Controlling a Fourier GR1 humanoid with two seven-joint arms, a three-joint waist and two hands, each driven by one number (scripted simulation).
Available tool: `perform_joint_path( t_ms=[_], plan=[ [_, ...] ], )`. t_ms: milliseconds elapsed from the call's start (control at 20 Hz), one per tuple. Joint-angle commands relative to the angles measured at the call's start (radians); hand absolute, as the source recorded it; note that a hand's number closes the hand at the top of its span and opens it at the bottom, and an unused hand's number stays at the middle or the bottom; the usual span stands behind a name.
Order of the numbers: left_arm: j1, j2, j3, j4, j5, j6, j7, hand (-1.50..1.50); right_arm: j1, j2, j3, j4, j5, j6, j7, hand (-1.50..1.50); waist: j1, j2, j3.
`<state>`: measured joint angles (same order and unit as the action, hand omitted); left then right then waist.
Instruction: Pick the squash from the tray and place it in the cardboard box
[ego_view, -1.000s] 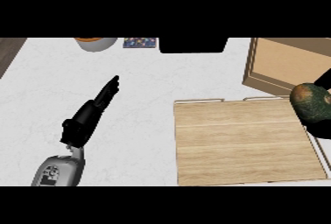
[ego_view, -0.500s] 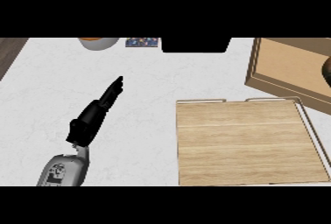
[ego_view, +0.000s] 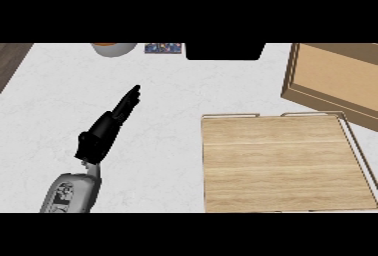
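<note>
The wooden tray (ego_view: 277, 165) lies at the lower right of the white counter with nothing on it. The cardboard box (ego_view: 332, 80) stands beyond it at the upper right, partly cut off by the view's edge. No squash shows in the view now. My left hand (ego_view: 107, 127) rests on the counter left of the tray, fingers straight and pointing up and to the right, holding nothing. My right hand does not show.
At the counter's far edge stand a grey bowl with orange contents (ego_view: 114, 48), a small patterned item (ego_view: 163, 48) and a black block (ego_view: 224, 51). A dark wooden strip (ego_view: 11, 60) runs along the upper left corner.
The dark squash, seen at the right edge near the box one second ago, moved further right and is now out of view. The left hand has stayed still.
</note>
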<state>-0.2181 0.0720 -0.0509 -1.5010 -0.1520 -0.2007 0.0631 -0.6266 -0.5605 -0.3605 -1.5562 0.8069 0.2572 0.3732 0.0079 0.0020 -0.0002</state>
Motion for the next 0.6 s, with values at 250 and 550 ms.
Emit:
perform_joint_path(
  t_ms=[250,550],
  plan=[
    [-0.008,-0.051,-0.062,-0.026,-0.061,0.043,0.022,0.0,-0.18,-0.091,-0.023,0.431,0.039,-0.151,-0.134,1.5,0.008,0.003,0.0],
    [-0.025,-0.026,-0.036,-0.03,-0.034,0.009,0.037,0.0,-0.284,-0.115,0.032,0.724,0.144,-0.298,-0.232,1.5,0.019,0.008,0.001]
  ],
)
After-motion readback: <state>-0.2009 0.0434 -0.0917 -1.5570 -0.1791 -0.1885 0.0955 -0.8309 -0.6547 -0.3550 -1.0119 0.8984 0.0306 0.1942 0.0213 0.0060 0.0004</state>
